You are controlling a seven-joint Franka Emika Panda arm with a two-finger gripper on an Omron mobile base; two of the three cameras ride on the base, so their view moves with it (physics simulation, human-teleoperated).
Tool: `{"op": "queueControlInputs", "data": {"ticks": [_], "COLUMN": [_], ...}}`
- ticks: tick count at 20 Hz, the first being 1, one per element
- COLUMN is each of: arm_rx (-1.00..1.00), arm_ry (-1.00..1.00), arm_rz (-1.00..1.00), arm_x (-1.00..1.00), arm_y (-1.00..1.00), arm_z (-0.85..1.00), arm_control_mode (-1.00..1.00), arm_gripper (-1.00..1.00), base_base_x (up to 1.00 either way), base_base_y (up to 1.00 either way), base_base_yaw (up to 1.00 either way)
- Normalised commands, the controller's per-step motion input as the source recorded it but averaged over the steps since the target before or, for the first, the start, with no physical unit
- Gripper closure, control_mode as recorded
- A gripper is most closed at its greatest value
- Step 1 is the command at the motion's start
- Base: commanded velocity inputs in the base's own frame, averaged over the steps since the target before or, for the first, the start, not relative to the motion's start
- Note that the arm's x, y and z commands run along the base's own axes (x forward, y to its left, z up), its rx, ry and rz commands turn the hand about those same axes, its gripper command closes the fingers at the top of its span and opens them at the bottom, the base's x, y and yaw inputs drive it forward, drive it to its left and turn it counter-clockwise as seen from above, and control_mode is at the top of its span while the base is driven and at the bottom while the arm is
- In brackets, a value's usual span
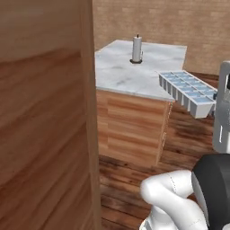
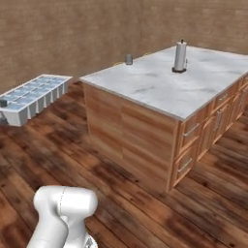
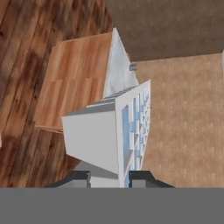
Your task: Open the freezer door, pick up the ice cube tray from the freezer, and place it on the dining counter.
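A: What's the big thing out past the claw?

B: That's the dining counter (image 2: 160, 89). It has a marble top on a wooden base. It sits ahead of the claw, near but not under it yet.

A: So which step is this?

B: I think it's the carrying step. The ice cube tray (image 1: 187, 93) is already out and up in the air over the wooden floor (image 2: 97, 169). What's left is to put it down on the counter.

A: Is the claw holding it?

B: Yes. The claw (image 3: 109, 177) is squeezed tight on one short end of the tray, one finger on each side. The tray sticks straight out from the claw toward the counter, with the blue cups facing up.

A: What comes next?

B: My guess is the claw has to go forward until the whole tray is over the marble, then come down softly and let go.

A: Anything in the way?

B: A tall grey cylinder (image 2: 180, 56) stands far out on the counter, well away from the claw. A tiny grey thing (image 2: 129, 59) sits at the far edge too.
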Motion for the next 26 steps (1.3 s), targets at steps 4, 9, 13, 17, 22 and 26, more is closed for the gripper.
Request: {"op": "queueControlInputs", "data": {"ticks": [4,9,13,17,22,26], "arm_rx": [0.0,0.0,0.0,0.0,0.0,0.0], "arm_ry": [0.0,0.0,0.0,0.0,0.0,0.0], "arm_rz": [0.0,0.0,0.0,0.0,0.0,0.0], "arm_x": [0.0,0.0,0.0,0.0,0.0,0.0], "arm_y": [0.0,0.0,0.0,0.0,0.0,0.0], "arm_z": [0.0,0.0,0.0,0.0,0.0,0.0], "arm_control_mode": [1.0,1.0,1.0,1.0,1.0,1.0], "arm_gripper": [1.0,1.0,1.0,1.0,1.0,1.0], "base_base_x": [1.0,0.75,0.99,1.0,0.98,0.71], "base_base_y": [-0.23,-0.69,-0.39,0.44,0.94,1.0], "base_base_yaw": [0.0,0.06,0.12,-0.05,-0.39,-0.52]}}
